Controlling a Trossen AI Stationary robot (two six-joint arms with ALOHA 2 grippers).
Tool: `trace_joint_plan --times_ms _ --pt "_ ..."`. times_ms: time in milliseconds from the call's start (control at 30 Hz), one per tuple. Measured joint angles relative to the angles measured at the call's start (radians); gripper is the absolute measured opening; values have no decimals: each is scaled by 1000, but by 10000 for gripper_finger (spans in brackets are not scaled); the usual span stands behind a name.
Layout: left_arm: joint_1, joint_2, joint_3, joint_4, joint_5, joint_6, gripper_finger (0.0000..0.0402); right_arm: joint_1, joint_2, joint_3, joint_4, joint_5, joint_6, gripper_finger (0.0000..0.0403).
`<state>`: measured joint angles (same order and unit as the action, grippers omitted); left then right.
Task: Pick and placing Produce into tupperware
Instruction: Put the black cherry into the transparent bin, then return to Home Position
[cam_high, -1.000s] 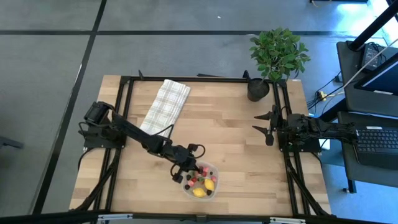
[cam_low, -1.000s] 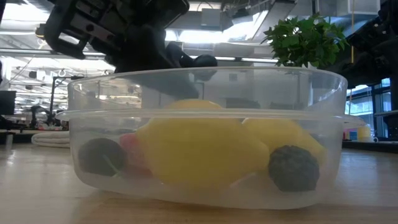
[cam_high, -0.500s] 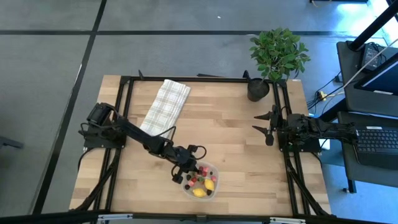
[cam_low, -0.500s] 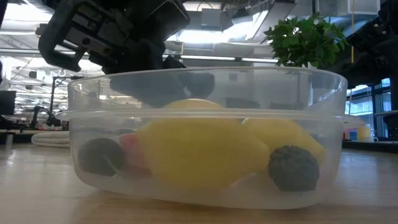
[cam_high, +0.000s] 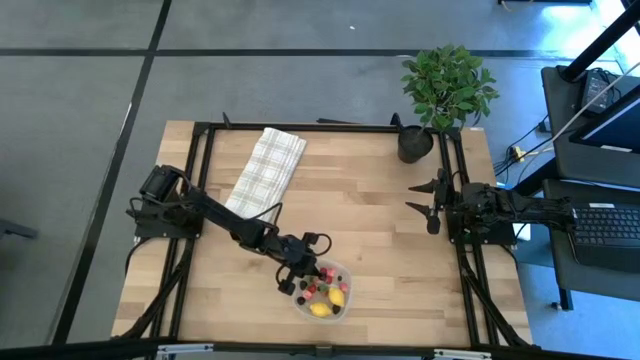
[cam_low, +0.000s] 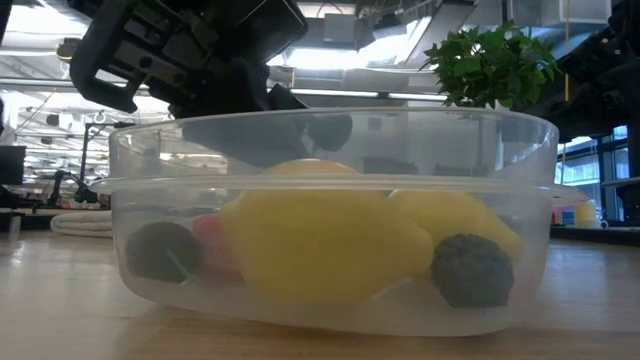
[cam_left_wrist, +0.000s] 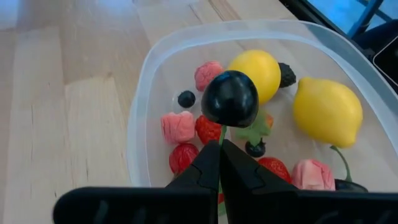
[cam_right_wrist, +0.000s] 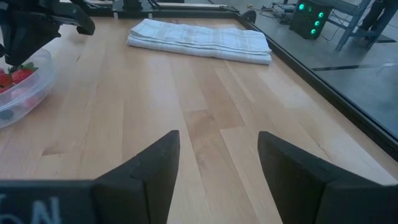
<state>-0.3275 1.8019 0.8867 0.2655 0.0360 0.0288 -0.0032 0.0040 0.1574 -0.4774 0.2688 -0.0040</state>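
I have the left gripper (cam_left_wrist: 219, 163) hanging over the back-left edge of the tupperware (cam_high: 342, 309), its jaws pinched shut on the thin green stem of a dark round berry (cam_left_wrist: 229, 98) that hangs just above the contents. The tupperware sits on the table (cam_high: 380, 230) near its front edge, and already holds the rest of the produce: two yellow lemons (cam_left_wrist: 328, 112), red strawberries (cam_left_wrist: 184, 157), pink raspberry-like pieces (cam_left_wrist: 178, 127) and small dark berries (cam_left_wrist: 186, 98). From the low view the clear bowl wall fills my picture, with the lemons and two dark berries pressed against it and the left arm looming behind the rim. The folded checked cloth (cam_high: 267, 170) lies well apart toward the table's back left, beside the left arm's reach. The potted plant (cam_high: 447, 88) stands at the back right corner. The right gripper (cam_high: 424, 198) waits at the right edge with its jaws apart and holding nothing, over bare wood.
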Motion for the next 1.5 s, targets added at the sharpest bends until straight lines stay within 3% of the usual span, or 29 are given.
trace_joint_plan --times_ms 900,1233,1500 --pt "0 -1 0 -2 -28 10 2 0 0 0 0 0 0 219" --pt "0 -1 0 -3 -28 10 70 0 0 0 0 0 0 219" --pt "10 -42 -2 -46 -41 -5 91 0 0 0 0 0 0 219"
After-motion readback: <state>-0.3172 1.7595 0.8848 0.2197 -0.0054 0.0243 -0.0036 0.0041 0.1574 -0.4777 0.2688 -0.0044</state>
